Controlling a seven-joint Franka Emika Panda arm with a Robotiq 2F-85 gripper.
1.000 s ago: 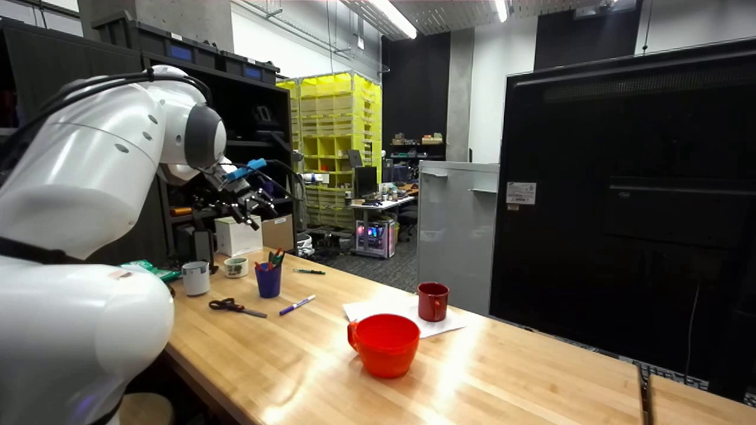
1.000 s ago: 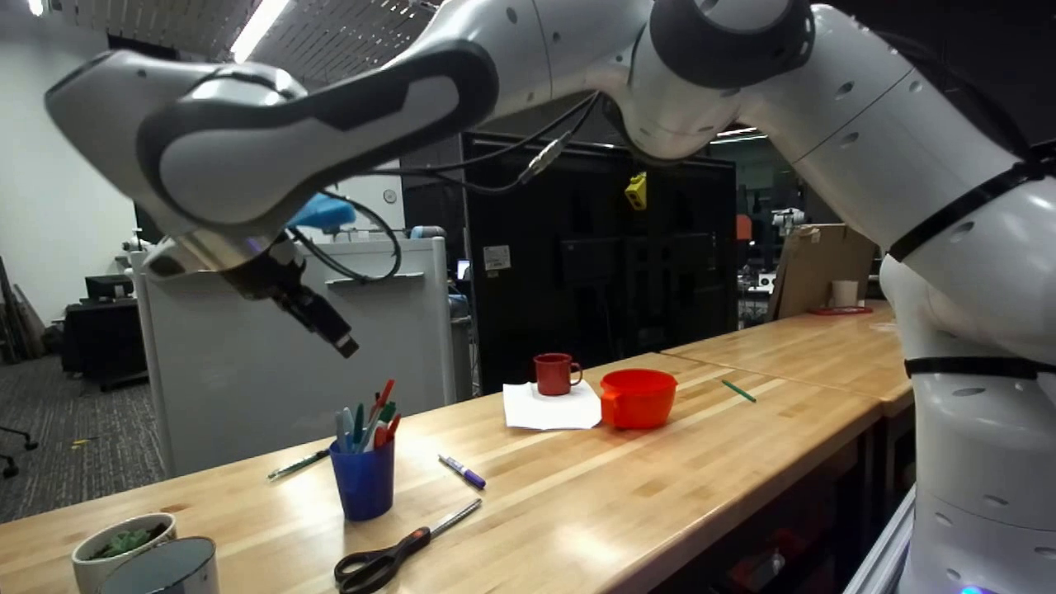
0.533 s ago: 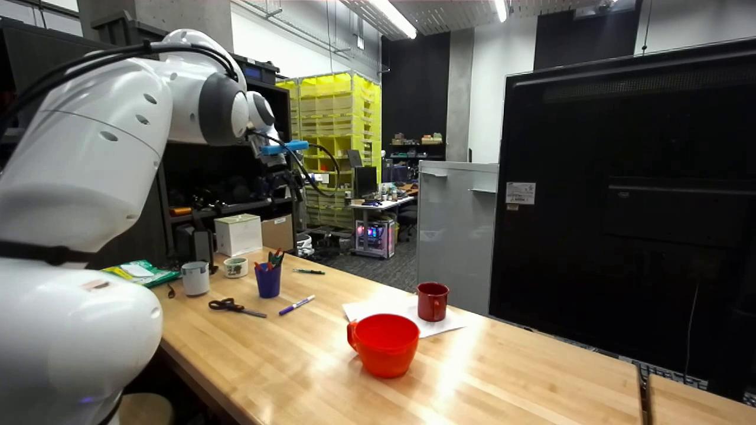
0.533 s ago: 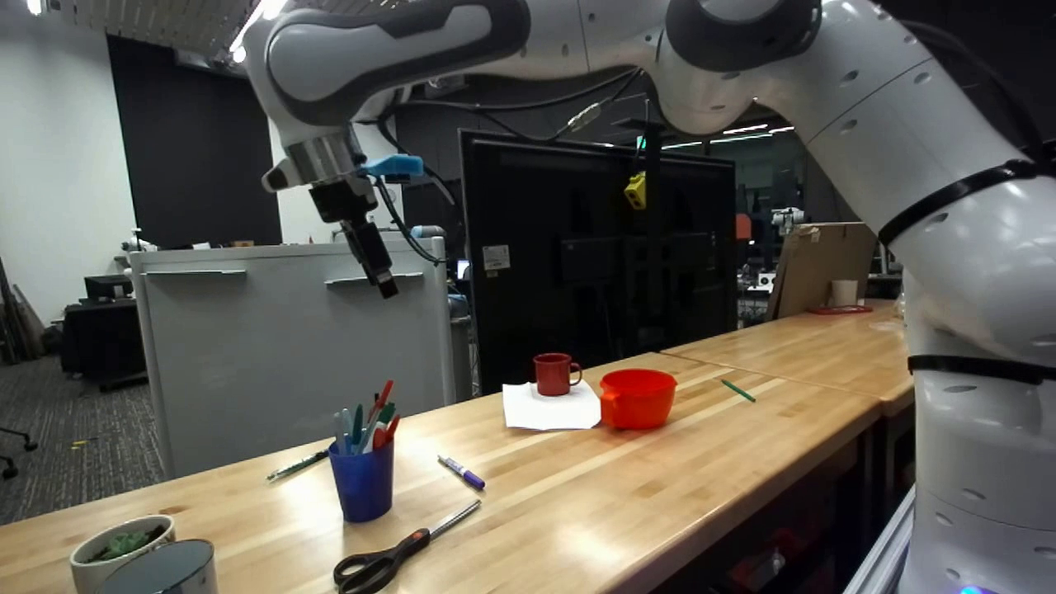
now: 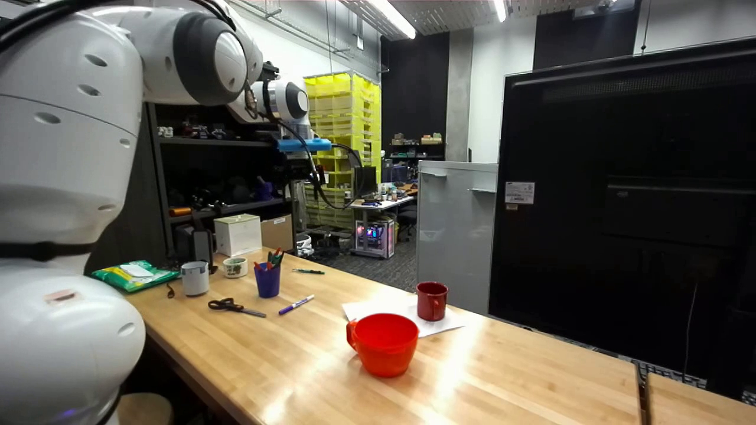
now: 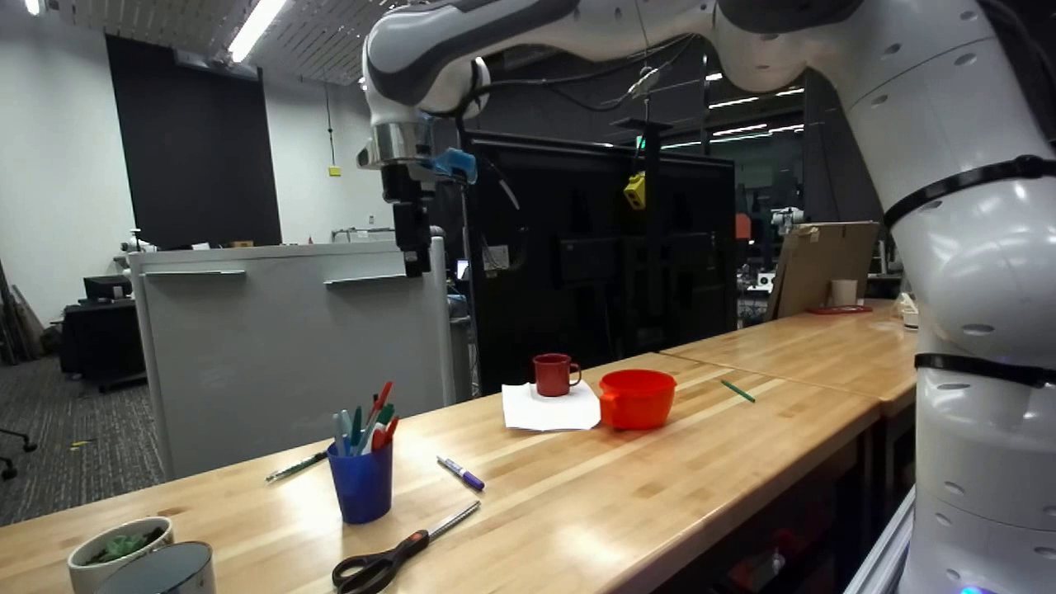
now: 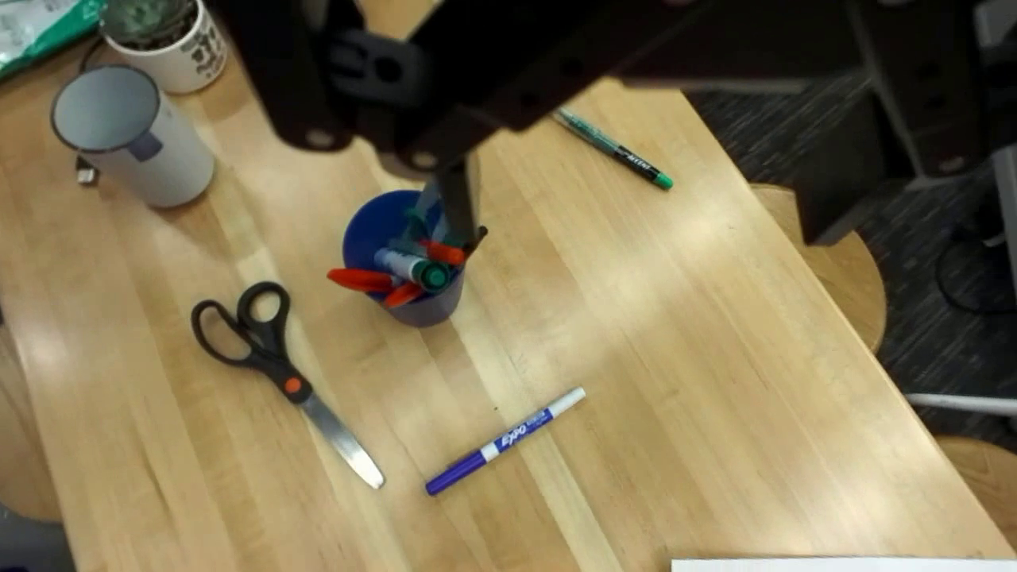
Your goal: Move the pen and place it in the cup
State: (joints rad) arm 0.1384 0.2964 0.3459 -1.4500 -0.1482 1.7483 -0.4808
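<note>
Above the wooden table (image 5: 502,378) your gripper (image 7: 645,230) hangs high, pointing down, well apart from the things standing there, as both exterior views show you. Its fingers (image 7: 459,199) are spread wide, with open space between them; through that gap in the wrist view you see tabletop and a green pen (image 7: 612,147) lying below.

Of your containers, the red bowl (image 5: 387,357) is the largest; it stands upright, and in an exterior view its inside shows plain red. The pale mug (image 7: 175,167) is upright too, and the wrist view lets you look into its grey interior. Your blue cup (image 6: 361,491) stands upright, crowded with pens (image 6: 357,425), a green-capped white marker (image 7: 399,261) among them. Near the bowl, the red mug (image 6: 549,375) stands on white paper (image 6: 528,417); you cannot see its bottom. The plant pot (image 7: 171,67) holds a succulent (image 7: 143,17).

Small and thin, the reddish pen (image 6: 380,400) leans in the blue cup, its end above the rim. Other red ends poke up beside it, so you cannot tell which one is meant.
</note>
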